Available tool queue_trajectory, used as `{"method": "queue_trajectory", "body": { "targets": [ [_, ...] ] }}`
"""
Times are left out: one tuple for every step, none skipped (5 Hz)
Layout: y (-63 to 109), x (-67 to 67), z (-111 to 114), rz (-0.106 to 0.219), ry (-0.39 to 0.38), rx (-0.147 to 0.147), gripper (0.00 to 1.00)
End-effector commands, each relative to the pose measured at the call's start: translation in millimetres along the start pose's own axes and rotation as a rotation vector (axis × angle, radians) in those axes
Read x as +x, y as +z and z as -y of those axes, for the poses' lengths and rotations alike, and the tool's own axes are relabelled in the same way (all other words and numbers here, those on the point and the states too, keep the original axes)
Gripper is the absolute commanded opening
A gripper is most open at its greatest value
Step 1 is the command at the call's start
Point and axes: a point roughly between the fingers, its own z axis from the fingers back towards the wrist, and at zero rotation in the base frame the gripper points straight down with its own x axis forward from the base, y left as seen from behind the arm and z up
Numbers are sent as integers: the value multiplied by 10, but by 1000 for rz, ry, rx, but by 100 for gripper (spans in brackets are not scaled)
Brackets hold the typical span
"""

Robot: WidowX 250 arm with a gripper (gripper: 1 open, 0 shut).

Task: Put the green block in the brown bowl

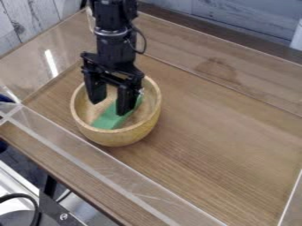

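Gripper (113, 95) points almost straight down into the brown bowl (85, 123), jaws spread wide, nothing pinched btwn them. The green block (119, 115) lies inside the bowl, on its floor toward the far-right wall, directly under and just below the fingertips; whether a fingertip touches it can't be told, since the dark fingers (136, 94) cover part of it. The block's long axis looks tilted, low end toward the bowl's near side, high end leaning toward the far-right wall, roughly in line w/ the gap btwn the jaws. So the key relation: block is below the open gripper and appears free of it, meaning the coming move is likely just straight up and out, w/o dragging the block or catching the rim. The bowl holds only the block, as far as can be seen. It sits near the left edge of the wooden table (213, 132), close to the clear low wall along the table's near-left edge. Judged from this, the task looks essentially done; the risk is a finger nudging the block on the way out.
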Motion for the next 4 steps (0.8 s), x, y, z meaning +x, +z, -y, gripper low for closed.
{"method": "queue_trajectory", "body": {
  "targets": [
    [328,80,9,100,-5,21,100],
    [561,75,63,144,-5,23,100],
    [780,72,118,181,-1,25,100],
    [642,53,84,171,-1,30,100]
  ]
}}
